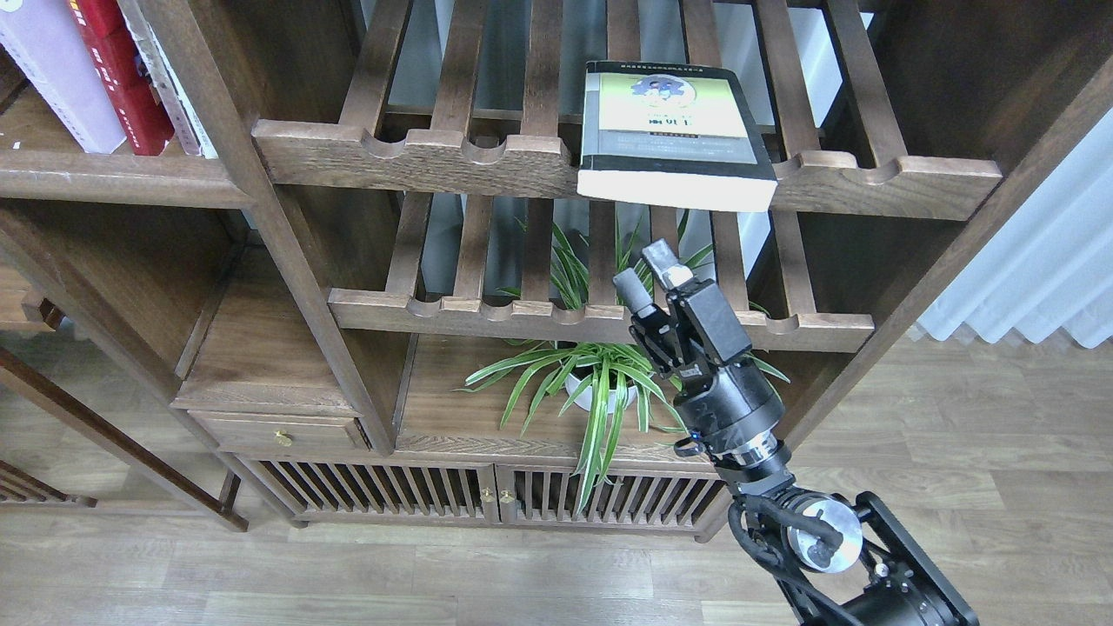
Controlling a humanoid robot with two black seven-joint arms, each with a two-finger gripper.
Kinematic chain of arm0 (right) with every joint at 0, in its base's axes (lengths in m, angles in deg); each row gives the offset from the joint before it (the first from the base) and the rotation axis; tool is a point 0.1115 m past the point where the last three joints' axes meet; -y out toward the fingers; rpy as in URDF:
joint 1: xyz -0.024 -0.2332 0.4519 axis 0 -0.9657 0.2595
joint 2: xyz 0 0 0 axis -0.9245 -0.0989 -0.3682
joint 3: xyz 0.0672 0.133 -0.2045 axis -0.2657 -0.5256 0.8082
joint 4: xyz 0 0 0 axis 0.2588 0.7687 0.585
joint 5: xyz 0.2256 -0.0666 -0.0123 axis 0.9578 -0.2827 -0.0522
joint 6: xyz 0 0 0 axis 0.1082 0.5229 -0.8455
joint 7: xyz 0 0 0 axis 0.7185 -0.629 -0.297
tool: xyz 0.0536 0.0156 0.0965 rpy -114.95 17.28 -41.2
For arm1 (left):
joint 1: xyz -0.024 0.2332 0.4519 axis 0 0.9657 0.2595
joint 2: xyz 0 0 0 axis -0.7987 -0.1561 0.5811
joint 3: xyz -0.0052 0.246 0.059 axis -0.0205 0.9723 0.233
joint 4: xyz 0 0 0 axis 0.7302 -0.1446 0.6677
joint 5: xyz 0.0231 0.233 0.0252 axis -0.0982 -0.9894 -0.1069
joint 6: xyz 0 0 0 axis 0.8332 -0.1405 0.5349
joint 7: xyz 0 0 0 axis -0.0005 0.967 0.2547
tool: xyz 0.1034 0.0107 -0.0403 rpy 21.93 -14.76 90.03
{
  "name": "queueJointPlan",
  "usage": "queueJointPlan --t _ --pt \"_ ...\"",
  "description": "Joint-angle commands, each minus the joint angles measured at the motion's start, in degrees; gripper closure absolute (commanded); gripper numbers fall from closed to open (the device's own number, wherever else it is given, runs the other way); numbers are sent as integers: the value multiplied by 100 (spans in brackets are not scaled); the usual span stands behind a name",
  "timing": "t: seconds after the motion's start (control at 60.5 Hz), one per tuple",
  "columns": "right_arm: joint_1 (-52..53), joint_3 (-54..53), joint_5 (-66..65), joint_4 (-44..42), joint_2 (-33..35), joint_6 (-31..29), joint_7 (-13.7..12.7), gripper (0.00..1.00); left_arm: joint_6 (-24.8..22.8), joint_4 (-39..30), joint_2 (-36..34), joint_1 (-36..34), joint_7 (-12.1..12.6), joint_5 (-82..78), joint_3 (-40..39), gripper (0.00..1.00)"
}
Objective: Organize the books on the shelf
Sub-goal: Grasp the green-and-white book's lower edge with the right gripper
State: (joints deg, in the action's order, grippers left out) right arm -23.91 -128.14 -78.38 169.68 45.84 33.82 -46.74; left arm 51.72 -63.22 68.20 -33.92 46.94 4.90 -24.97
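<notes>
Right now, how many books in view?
4. Grey-green book flat on the upper slatted rack; lavender, red and a pale one upright on the top-left shelf. More may be cropped.

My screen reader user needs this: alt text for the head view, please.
A thick grey and yellow-green book lies flat on the upper slatted rack, overhanging its front rail. The right gripper is just below it, empty, fingers wide apart.
</notes>
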Motion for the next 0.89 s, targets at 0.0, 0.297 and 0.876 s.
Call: queueJointPlan --t 0.0,0.297,0.876 --pt "9 -117 -27 5 0 0 -2 6 0 0 -1 0 4 -1 -9 0" --pt "184 -442 -36 -4 35 0 -3 5 0 8 7 9 4 -1 0 0" --pt "668 -574 -44 -48 167 0 -11 5 0 35 7 0 -5 -1 17 0"
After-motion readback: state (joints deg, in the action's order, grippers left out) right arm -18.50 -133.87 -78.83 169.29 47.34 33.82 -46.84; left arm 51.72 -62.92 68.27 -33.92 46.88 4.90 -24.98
